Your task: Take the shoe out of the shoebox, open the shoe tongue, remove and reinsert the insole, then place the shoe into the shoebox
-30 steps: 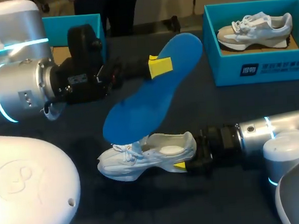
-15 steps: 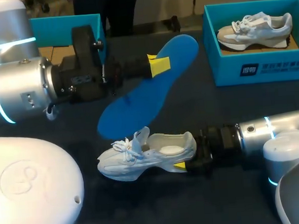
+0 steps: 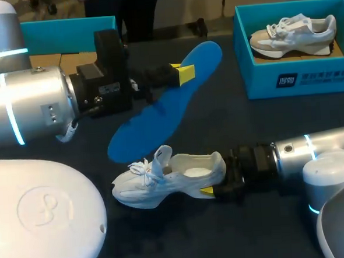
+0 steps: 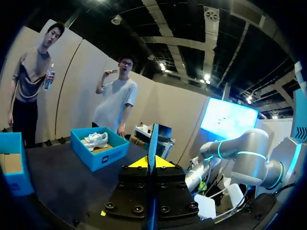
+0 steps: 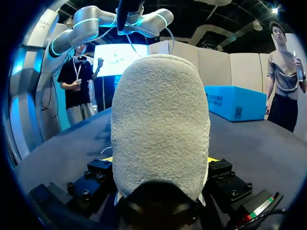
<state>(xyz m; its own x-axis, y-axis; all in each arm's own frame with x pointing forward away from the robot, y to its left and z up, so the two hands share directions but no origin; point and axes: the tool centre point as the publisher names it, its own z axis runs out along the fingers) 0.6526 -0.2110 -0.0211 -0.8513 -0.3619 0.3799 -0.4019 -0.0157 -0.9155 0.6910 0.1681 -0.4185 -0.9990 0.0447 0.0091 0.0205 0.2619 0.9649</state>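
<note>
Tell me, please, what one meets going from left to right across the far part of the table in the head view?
left box → insole → right box, with the other shoe in it

Blue insole (image 4: 153, 143) edge-on, clamped in left jaws; shoebox (image 4: 108, 160) holding shoe (image 4: 96, 140) ahead.

Right gripper (image 3: 213, 184): fingers mostly hidden behind the shoe (image 3: 175, 178) heel.
Left gripper (image 3: 181, 74): second finger hidden behind the insole (image 3: 153, 115).
Left box (image 3: 67, 35): largely covered by the left arm (image 3: 27, 108).
Right box (image 3: 297, 77): far end cut off at the edge.
</note>
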